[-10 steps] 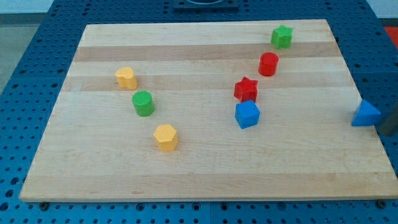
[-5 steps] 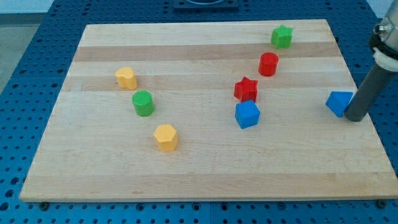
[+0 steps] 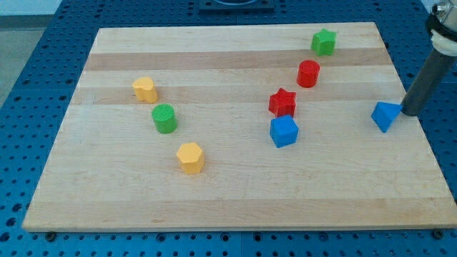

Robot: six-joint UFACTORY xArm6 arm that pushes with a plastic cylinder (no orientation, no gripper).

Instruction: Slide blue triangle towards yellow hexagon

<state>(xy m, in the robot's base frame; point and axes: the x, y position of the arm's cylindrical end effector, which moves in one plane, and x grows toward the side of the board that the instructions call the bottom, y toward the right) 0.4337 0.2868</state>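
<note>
The blue triangle (image 3: 385, 116) lies near the board's right edge, at mid height. My tip (image 3: 410, 112) stands just to its right, touching or almost touching its upper right side. The yellow hexagon (image 3: 191, 158) lies far off at the view's lower left of centre. A second yellow block (image 3: 145, 89), more rounded, lies at the upper left.
A blue cube (image 3: 283, 131) and a red star (image 3: 282, 103) lie between the triangle and the hexagon. A red cylinder (image 3: 308, 73) and a green star (image 3: 323, 42) lie toward the top right. A green cylinder (image 3: 164, 118) lies above the hexagon. The wooden board (image 3: 228, 207) ends close to my tip.
The blue triangle has slid left from the board's right edge. My tip came in from the right behind it, then moved up a little along its right side.
</note>
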